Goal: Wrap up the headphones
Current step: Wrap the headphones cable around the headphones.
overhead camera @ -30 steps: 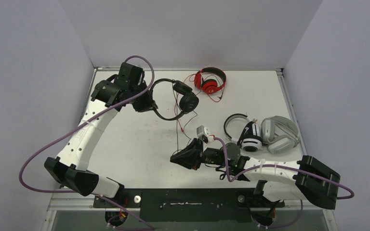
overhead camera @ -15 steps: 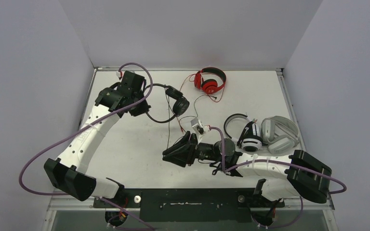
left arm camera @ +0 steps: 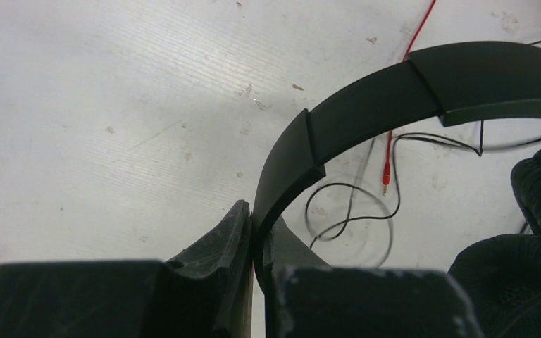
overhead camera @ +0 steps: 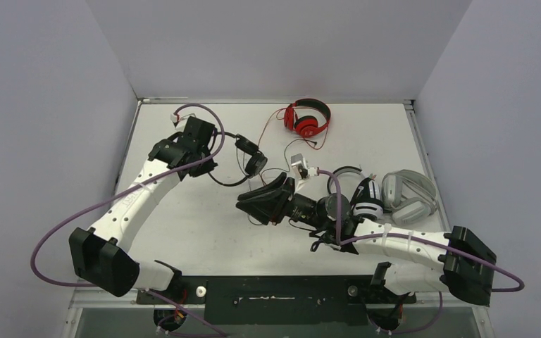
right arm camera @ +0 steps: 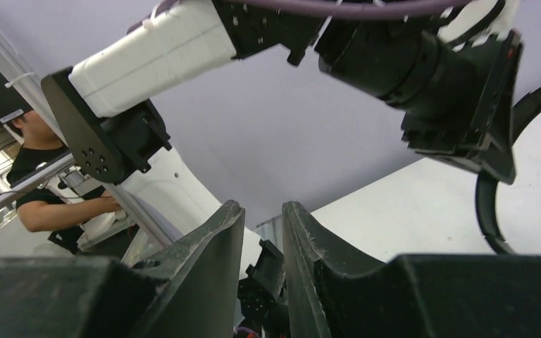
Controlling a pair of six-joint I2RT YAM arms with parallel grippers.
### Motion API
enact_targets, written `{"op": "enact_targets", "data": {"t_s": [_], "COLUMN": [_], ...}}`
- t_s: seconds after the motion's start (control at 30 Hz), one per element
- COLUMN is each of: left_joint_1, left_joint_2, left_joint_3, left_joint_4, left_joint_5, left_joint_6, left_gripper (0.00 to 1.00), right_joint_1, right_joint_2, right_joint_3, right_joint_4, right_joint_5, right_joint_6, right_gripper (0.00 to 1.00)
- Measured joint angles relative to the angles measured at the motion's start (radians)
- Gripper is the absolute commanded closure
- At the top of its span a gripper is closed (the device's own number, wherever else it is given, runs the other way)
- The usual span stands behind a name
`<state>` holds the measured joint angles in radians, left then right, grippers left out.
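Observation:
My left gripper is shut on the headband of the all-black headphones at the table's back left. In the left wrist view the black band curves up and to the right from between the closed fingertips of my left gripper, and the ear pads hang at the right. Its thin black cable loops loose on the table. My right gripper sits just below the ear cups, pointing left. In its own view my right gripper stands slightly open with nothing between the fingers.
Red headphones lie at the back centre, and their red cable and plug trail under the black band. White-and-black headphones and light grey headphones lie together at the right, next to my right arm. Grey walls enclose the table.
My left arm has drawn the black headphones leftward and nearer. The right gripper has moved up and left toward them, and its jaws have parted a little.

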<state>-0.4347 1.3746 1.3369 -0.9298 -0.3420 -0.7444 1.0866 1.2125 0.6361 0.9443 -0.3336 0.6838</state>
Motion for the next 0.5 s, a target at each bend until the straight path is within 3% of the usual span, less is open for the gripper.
{"op": "enact_targets", "data": {"t_s": [0.13,0.27,0.5], "left_joint_1": [0.000,0.000,0.000], "left_joint_2": [-0.027,-0.056,-0.067], "left_joint_3": [-0.035,-0.037,0.034], "left_joint_4": [0.005,0.009,-0.050], "left_joint_5": [-0.048,-0.079,-0.048], "left_joint_6": [0.024,0.035,0.046], "left_gripper": [1.00,1.00,1.00], "right_joint_1": [-0.003,-0.014,-0.019], "right_joint_2": [-0.035,-0.047,-0.133], "right_joint_3": [0.017,0.017,-0.042], "right_joint_4": [-0.042,-0.109,-0.312], "right_joint_5": [0.050,0.092,0.218], "right_joint_6": [-0.019,-0.051,-0.203], "right_gripper": [0.72,0.65,0.43]}}
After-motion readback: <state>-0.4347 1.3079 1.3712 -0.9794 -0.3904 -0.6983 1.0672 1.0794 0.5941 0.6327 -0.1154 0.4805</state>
